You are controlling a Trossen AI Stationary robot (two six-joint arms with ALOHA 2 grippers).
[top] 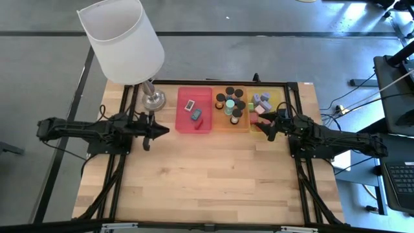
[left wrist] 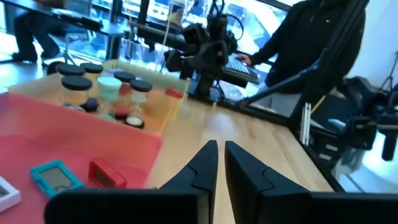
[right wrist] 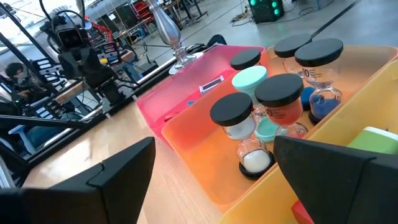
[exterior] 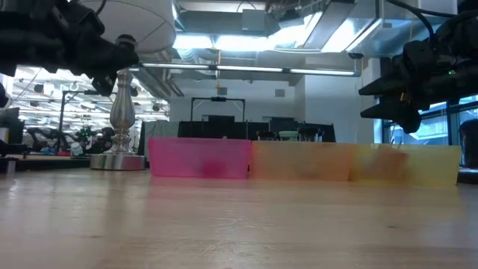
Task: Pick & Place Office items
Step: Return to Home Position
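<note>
Now all the office items lie in three trays set side by side along the tabletop's (top: 207,181) far edge. The red tray (top: 182,97) holds a white block (top: 189,104), a teal block (top: 195,115) and a red block (top: 198,122). The orange tray (top: 220,125) next to it is packed with black-topped cylinders (top: 231,103). The yellow tray (top: 283,97), nearest the far right corner, holds lavender, pink and green cubes (top: 261,102).

The left claw (left wrist: 220,149) hangs above the tabletop, just on the near side of the lamp (top: 123,39) base and beside the red tray. Its fingers are clenched to a thin slit with nothing between them. The right claw (right wrist: 212,149) hovers at the yellow tray's near rim, raised off the wood. Its fingers are spread wide and it carries nothing.
</note>
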